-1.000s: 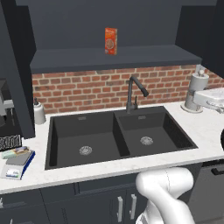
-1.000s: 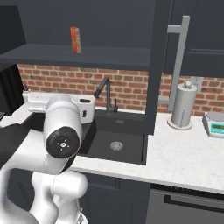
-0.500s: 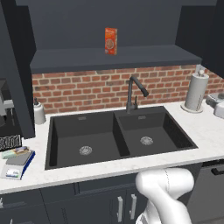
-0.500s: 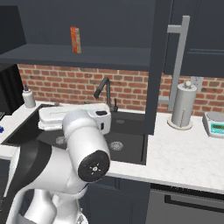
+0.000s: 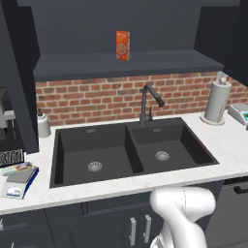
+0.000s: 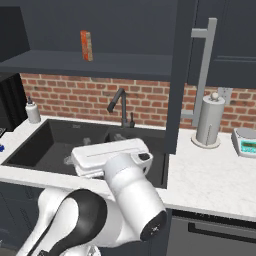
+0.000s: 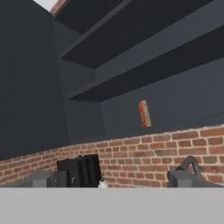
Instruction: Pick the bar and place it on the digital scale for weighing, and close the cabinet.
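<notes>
A: Where do we see the small flat snack bar in its pale green-and-tan wrapper (image 5: 17,168)?

B: At the far left of the white speckled counter (image 5: 227,150), lying on what we take for the small flat white scale with a blue edge (image 5: 19,181), though it is too small for us to be sure.

A: And the dark charcoal wall cabinet (image 6: 175,75)?

B: We see its door standing open, edge-on, with the long silver bar handle (image 6: 202,75) just right of it. On the cabinet's lower shelf stands the tall upright orange box (image 5: 122,45).

A: Around that?

B: Red brick backsplash (image 5: 97,99), black double sink (image 5: 131,152) with a dark tap (image 5: 147,101), and a white paper-towel roll (image 5: 216,101) on the right.

A: The two-finger gripper (image 7: 111,179)?

B: We see its dark tips far apart, wide open, nothing between them, aimed up at the shelves.
</notes>
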Controlling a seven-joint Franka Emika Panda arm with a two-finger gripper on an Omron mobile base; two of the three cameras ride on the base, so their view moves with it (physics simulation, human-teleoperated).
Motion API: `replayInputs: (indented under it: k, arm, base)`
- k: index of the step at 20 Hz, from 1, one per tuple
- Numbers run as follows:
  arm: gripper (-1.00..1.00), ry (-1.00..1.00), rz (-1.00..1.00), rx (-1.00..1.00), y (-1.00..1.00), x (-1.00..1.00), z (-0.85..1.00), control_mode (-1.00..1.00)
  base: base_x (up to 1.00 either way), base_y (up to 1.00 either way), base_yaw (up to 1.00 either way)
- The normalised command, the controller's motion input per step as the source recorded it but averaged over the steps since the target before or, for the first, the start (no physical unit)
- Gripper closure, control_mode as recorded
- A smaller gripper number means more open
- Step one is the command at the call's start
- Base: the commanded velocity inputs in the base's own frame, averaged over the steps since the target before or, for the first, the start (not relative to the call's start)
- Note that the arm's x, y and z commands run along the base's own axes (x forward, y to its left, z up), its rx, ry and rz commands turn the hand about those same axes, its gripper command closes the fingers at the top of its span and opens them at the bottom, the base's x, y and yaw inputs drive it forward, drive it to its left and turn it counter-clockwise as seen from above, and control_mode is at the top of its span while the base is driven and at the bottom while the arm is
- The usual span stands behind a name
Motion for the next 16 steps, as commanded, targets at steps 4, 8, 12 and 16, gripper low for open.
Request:
replayInputs:
  k: [4,8,12,16]
  arm:
    - [-1.0,-0.24,0.0,0.3,0.0,0.0,-0.75,-1.0]
    - [-1.0,-0.22,0.0,0.29,-0.15,0.02,-0.35,-1.0]
    - [-1.0,-0.17,0.0,0.23,-0.41,0.01,0.15,-1.0]
    - [-1.0,-0.09,0.01,0.22,-0.73,0.11,0.23,-1.0]
  base:
    - [0.0,0.0,0.0]
    - [0.0,0.0,0.0]
    - [0.0,0.0,0.0]
    - [0.0,0.0,0.0]
